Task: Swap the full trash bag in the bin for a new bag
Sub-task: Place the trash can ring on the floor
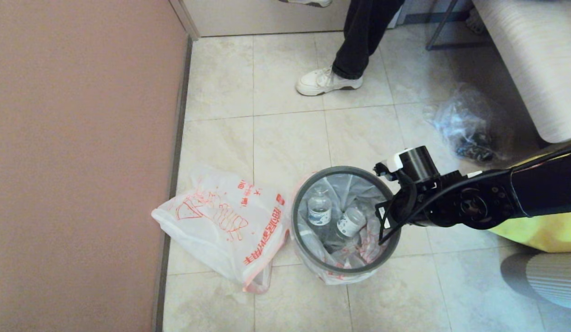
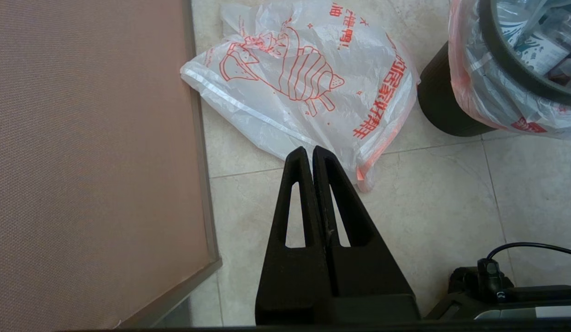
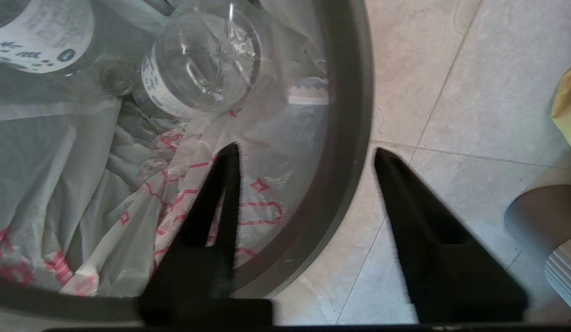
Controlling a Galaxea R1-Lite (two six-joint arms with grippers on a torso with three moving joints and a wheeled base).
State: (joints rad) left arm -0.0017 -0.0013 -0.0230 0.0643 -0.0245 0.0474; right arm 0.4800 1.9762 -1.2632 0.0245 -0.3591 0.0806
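Observation:
The bin (image 1: 298,230) stands on the tiled floor, its dark grey ring rim (image 3: 345,138) clamping the full trash bag (image 1: 359,251), which lines it. Clear white-labelled bottles (image 1: 320,210) lie inside and show close up in the right wrist view (image 3: 197,69). My right gripper (image 3: 306,150) is open and straddles the rim's right side just above it, one finger over the bag's inside, the other over the floor. The new bag (image 1: 220,221) lies flat on the floor left of the bin. My left gripper (image 2: 310,150) is shut and empty, held above the floor near the new bag's (image 2: 303,78) edge.
A pink-brown wall (image 1: 82,161) runs along the left. A person's leg and white shoe (image 1: 326,80) stand beyond the bin. A clear plastic bag (image 1: 465,122) lies at the back right, below a pale bench (image 1: 534,60). A yellow fabric bag (image 1: 543,230) sits under my right arm.

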